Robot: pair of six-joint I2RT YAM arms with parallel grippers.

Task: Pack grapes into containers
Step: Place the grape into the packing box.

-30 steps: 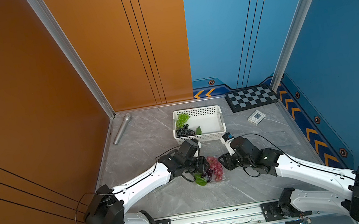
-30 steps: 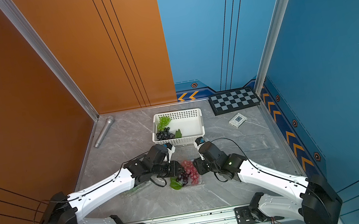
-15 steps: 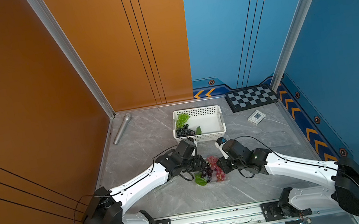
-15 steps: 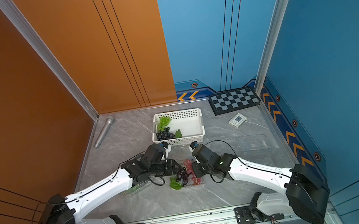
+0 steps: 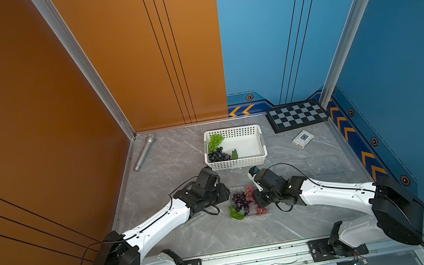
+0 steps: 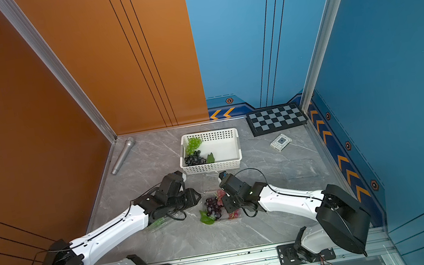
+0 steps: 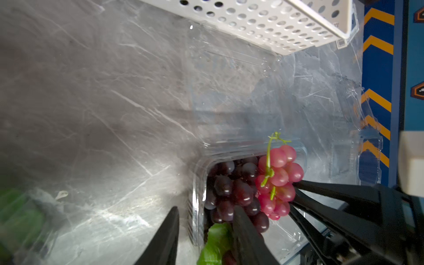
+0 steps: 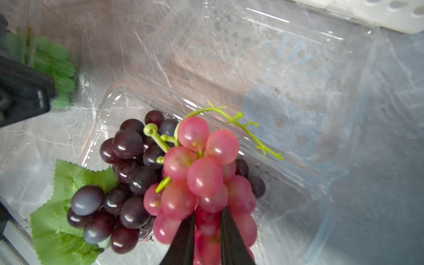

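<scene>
Your right claw (image 8: 207,214): narrow, pinching the pink grapes (image 8: 202,174). Your left claw (image 7: 206,207): parted, straddling the clear box (image 7: 195,190) wall, one finger (image 7: 244,231) over the purple grapes (image 7: 229,190).

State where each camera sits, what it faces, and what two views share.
Both top views: high above the front rail, facing down; white basket, left arm, right arm show.
Left wrist: on left arm, facing the clear clamshell past the open left pincer; right pincer shows.
Right wrist: on right arm, facing the pinkish-red grape bunch the right pincer grips.
Shared: both wrist views show that bunch, the dark purple grapes, the basket.
</scene>
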